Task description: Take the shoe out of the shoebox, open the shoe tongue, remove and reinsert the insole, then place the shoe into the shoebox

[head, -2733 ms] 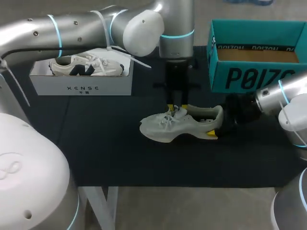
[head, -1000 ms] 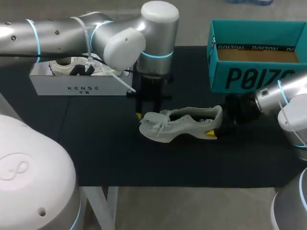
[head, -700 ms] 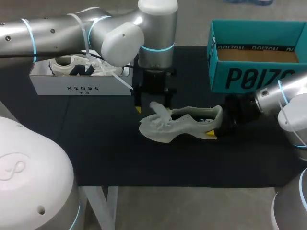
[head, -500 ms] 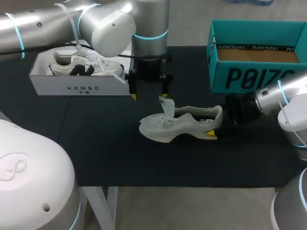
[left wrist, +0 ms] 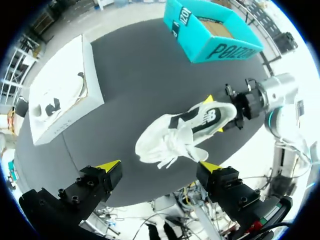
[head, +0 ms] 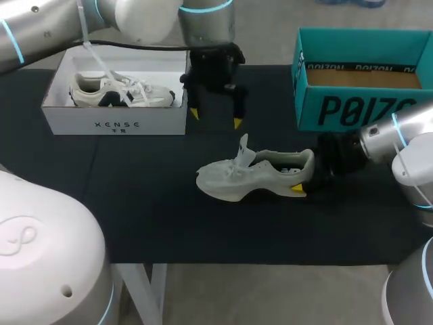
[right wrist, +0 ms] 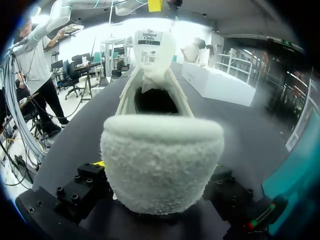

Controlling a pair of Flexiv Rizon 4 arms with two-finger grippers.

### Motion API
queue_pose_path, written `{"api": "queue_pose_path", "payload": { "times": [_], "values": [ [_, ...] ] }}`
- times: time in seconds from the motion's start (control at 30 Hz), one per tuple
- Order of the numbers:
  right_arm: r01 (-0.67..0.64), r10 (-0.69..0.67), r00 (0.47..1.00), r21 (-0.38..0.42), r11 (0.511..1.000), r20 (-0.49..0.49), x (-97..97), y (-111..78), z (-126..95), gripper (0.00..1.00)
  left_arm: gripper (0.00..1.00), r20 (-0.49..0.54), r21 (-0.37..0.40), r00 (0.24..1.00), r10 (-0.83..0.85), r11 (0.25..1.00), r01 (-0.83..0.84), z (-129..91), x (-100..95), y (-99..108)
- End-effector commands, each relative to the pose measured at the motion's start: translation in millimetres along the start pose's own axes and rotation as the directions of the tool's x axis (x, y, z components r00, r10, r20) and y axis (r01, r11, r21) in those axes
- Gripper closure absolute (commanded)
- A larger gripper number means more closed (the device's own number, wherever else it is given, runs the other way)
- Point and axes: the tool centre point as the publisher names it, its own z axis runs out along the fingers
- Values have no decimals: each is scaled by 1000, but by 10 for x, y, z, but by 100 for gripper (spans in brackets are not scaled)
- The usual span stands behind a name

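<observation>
Sneaker (head: 260,181) of pale grey-white knit with a thick moulded sole sits upright on the black mat (head: 135,196), in front of the gap between the white shoebox (head: 115,123) and the teal cardboard shoebox (head: 358,105), touching neither. Its padded tongue (head: 243,149) stands pulled up and forward, so the mouth of the shoe is open. The insole's NB print shows inside that opening.

The right gripper (head: 308,177) has its two fingers closed on the fleecy heel collar from either side, pinning the shoe to the mat. The left gripper (head: 215,118) hangs above the mat behind the shoe, fingers spread wide and holding nothing.

With the tongue judged open, the insole comes next. It would go best if the right arm held the heel steady while the left came down over the opening behind the tongue, with its fingers narrowed enough to fit inside. One finger should slip under the insole's rear edge, and the pinch should take the insole alone, clear of the white laces (head: 226,172) and the tongue. Peeling it up and toward the heel, rather than tugging straight up, should keep the shoe from lifting. The right fingers sit close by, so the left needs room.
</observation>
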Motion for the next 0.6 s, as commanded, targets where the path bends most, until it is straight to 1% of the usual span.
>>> {"api": "queue_pose_path", "payload": {
  "times": [0.03, 0.13, 0.17, 0.2, 0.23, 0.27, 0.3, 0.33, 0.37, 0.4, 0.43, 0.5, 0.6],
  "values": [
    [1, -1, 1000, 2, 1000, 1, 0, -26, 27, 100, 0, -70, -270, 788, 612, 749, -605, -7, 9, -108],
    [1, -1, 1000, 2, 1000, 1, 0, -26, 27, 100, 0, -70, -270, 788, 612, 749, -605, -7, 9, -108],
    [1, -1, 1000, 2, 1000, 1, 0, -26, 27, 100, 0, -61, -259, 771, 634, 736, -626, -31, 48, -127],
    [1, -1, 1000, 2, 1000, 1, 0, -26, 27, 100, 0, -27, -243, 745, 666, 719, -651, -84, 96, -152],
    [1, -1, 1000, 2, 1000, 1, 0, -26, 27, 100, 38, 16, -262, 732, 681, 710, -654, -130, 152, -193],
    [1, -1, 1000, 2, 1000, 1, 0, -26, 27, 100, 53, 28, -239, 715, 699, 699, -674, -159, 175, -213],
    [1, -1, 1000, 2, 1000, 1, 0, -26, 27, 100, 56, 36, -219, 688, 724, 678, -702, -201, 205, -236],
    [1, -1, 1000, 2, 1000, 1, 0, -26, 27, 100, 73, 52, -195, 675, 736, 671, -716, -240, 229, -268],
    [1, -1, 1000, 2, 1000, 1, 0, -26, 27, 100, 89, 52, -192, 659, 750, 655, -730, -257, 252, -288],
    [1, -1, 1000, 2, 1000, 1, 0, -26, 27, 100, 100, 52, -187, 633, 772, 630, -753, -275, 296, -305],
    [1, -1, 1000, 2, 1000, 1, 0, -26, 27, 100, 100, 56, -191, 602, 796, 601, -776, -300, 363, -321],
    [1, -1, 1000, 2, 1000, 1, 0, -26, 27, 100, 100, 41, -202, 564, 824, 560, -803, -311, 440, -341],
    [1, -1, 1000, 2, 1000, 1, 0, -26, 27, 100, 100, 28, -206, 498, 866, 493, -845, -266, 637, -329]
  ]
}}
